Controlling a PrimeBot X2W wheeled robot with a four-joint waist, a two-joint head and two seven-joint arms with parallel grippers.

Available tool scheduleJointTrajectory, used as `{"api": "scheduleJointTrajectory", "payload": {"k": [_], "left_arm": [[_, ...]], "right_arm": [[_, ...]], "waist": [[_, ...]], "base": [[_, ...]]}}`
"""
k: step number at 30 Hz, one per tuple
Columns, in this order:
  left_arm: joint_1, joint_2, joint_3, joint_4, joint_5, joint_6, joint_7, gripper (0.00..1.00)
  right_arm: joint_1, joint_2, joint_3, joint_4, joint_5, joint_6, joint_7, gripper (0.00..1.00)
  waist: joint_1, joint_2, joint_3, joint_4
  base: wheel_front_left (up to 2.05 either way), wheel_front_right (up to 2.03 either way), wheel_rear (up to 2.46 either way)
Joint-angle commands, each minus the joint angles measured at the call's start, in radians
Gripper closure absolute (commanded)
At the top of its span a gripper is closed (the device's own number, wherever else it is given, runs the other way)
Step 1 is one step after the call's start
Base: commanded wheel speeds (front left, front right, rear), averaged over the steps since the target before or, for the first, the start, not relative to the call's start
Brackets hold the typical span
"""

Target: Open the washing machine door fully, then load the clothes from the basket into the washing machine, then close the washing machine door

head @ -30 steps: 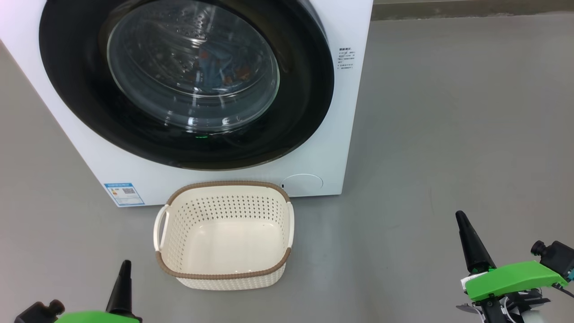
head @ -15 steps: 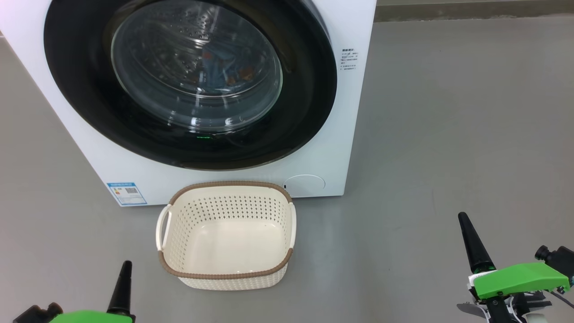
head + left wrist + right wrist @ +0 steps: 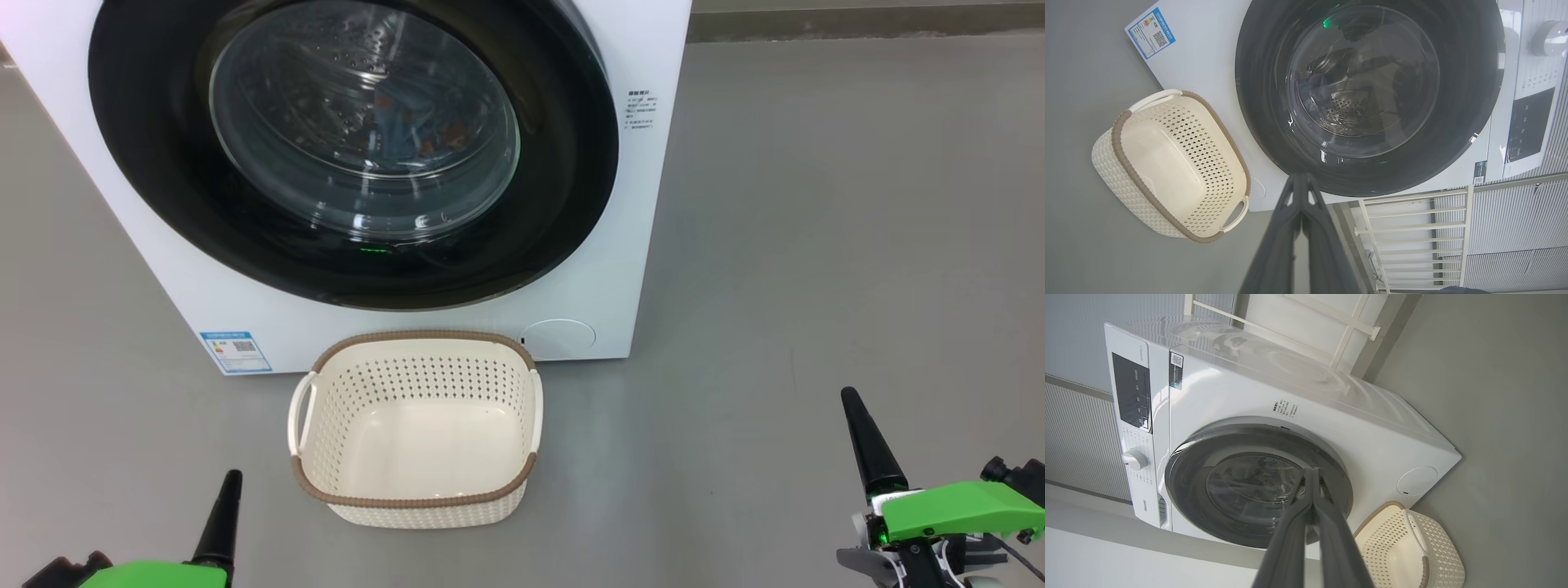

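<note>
Both left gripper (image 3: 233, 482) and right gripper (image 3: 851, 400) are seen closed, empty. Clothes (image 3: 408, 135) are blurred behind the washing machine door (image 3: 571, 163); control panel (image 3: 1131, 392) is caught wrist-side.

At the head view's lower corners, the left gripper (image 3: 233, 483) and right gripper (image 3: 851, 402) each taper to a slim black cone above bright green housing (image 3: 959, 508). A thin dark cable (image 3: 1025, 554) trails at lower right.
</note>
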Motion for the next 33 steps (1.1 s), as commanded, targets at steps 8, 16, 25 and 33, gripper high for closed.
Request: {"api": "scheduleJointTrajectory", "payload": {"k": [8, 16, 25, 33], "left_arm": [[-0.054, 0.009, 0.041, -0.014, -0.083, -0.004, 0.027, 1.00], [-0.061, 0.007, 0.052, -0.009, -0.155, -0.005, 0.051, 1.00], [-0.069, 0.004, 0.064, -0.003, -0.237, -0.006, 0.077, 1.00], [-0.072, 0.002, 0.068, -0.001, -0.265, -0.006, 0.087, 1.00]], "right_arm": [[-0.003, 0.006, -0.003, -0.025, 0.098, 0.000, 0.028, 1.00], [0.000, 0.014, -0.016, -0.025, 0.182, -0.001, 0.051, 1.00], [0.003, 0.023, -0.030, -0.025, 0.276, -0.001, 0.077, 1.00], [0.004, 0.026, -0.036, -0.025, 0.308, -0.001, 0.087, 1.00]], "waist": [[0.0000, -0.0001, -0.002, 0.004], [0.0000, -0.0001, -0.004, 0.009], [0.0000, -0.0001, -0.006, 0.013], [0.0000, -0.0001, -0.007, 0.015]], "base": [[0.00, 0.00, 0.00], [0.00, 0.00, 0.00], [0.00, 0.00, 0.00], [0.00, 0.00, 0.00]]}}
